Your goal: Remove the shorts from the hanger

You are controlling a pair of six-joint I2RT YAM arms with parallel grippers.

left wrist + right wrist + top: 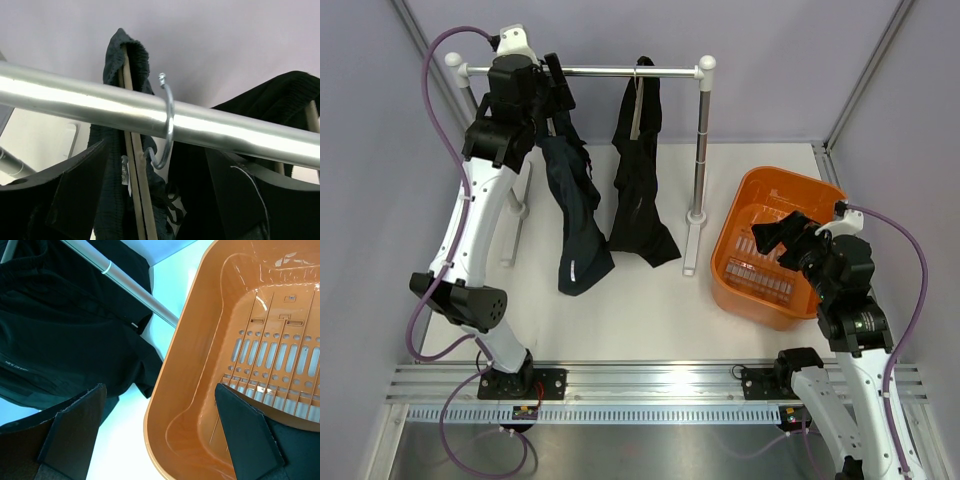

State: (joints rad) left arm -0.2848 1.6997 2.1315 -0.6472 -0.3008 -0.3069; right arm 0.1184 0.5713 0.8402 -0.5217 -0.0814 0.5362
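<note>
The left gripper (159, 167) has its fingers spread wide. One sits on each side of the metal hanger hook (169, 117), which loops over the rail (60, 92), and nothing is clamped between them. Just beyond the hook, the left pair of shorts (576, 215) is folded over the hanger's wooden bar (137, 185). Its long axis drops straight down from the rail, and a small white mark shows near the low hem. The fabric looks very close to the finger pads, though from this angle I cannot tell whether they touch.

The right pair of shorts (640, 190) hangs the same way further along the rail. The left pair is nearer the left arm, which is stretched up and forward from its base with the wrist at the rail's left end.

The right gripper (160, 435) is also spread and holds nothing. It hovers over the rim of the orange basket (165, 390) on a folded arm, well apart from the rail.

As I judge it, the grasp falls to the left arm.
</note>
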